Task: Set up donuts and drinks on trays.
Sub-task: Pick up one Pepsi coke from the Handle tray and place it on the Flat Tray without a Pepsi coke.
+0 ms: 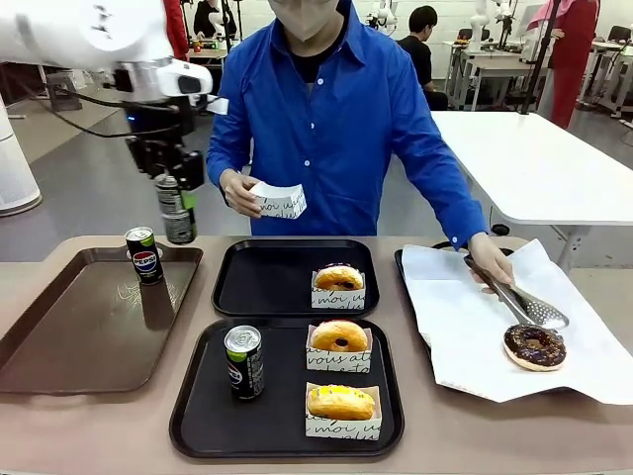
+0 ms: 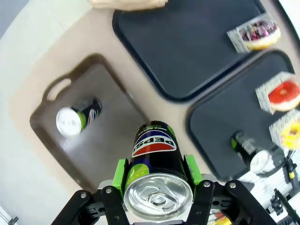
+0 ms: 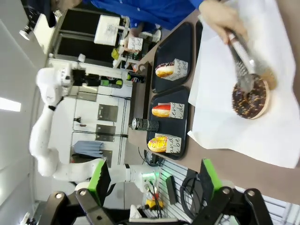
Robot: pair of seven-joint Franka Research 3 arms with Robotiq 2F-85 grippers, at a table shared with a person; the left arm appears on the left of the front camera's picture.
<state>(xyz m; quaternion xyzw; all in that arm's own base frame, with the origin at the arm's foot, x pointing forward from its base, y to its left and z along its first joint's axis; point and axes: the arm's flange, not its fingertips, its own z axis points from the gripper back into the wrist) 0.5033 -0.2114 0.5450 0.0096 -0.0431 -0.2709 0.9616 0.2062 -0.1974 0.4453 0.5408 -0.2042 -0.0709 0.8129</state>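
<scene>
Left gripper (image 1: pixel 178 203) hangs in the air above the far edge of the long brown tray (image 1: pixel 59 336), green pads clamped on a slim can (image 1: pixel 177 210), greyish in the front view; left wrist view shows the held can (image 2: pixel 155 176) from above, shiny silver top with pull tab, black body with blue-red Pepsi logo, pads pressed on both sides. Brown tray is smooth, glossy plastic with raised rim and handle cut-out; a second Pepsi can (image 1: pixel 144 254) stands upright at its far right corner. Two matte black trays, near square with rounded corners and raised rims, sit in the middle: far tray (image 1: pixel 259 282) holds one donut (image 1: pixel 338 278) in a printed white paper sleeve at its right side; near tray (image 1: pixel 198 416) holds an upright black can with green rim (image 1: pixel 244 362) at left, plus two sleeved ring donuts at right, one golden-brown (image 1: pixel 339 336), one yellow-glazed (image 1: pixel 340 402). At right, crumpled white paper sheet (image 1: pixel 465 336) carries a dark chocolate donut with sprinkles (image 1: pixel 535 346). Person in blue shirt holds metal tongs (image 1: pixel 524 304) on that donut, other hand (image 1: pixel 240 192) holds a folded paper sleeve (image 1: pixel 279 201). Right gripper (image 3: pixel 152 180) sits away from everything, green-padded fingers spread wide apart, nothing between them
</scene>
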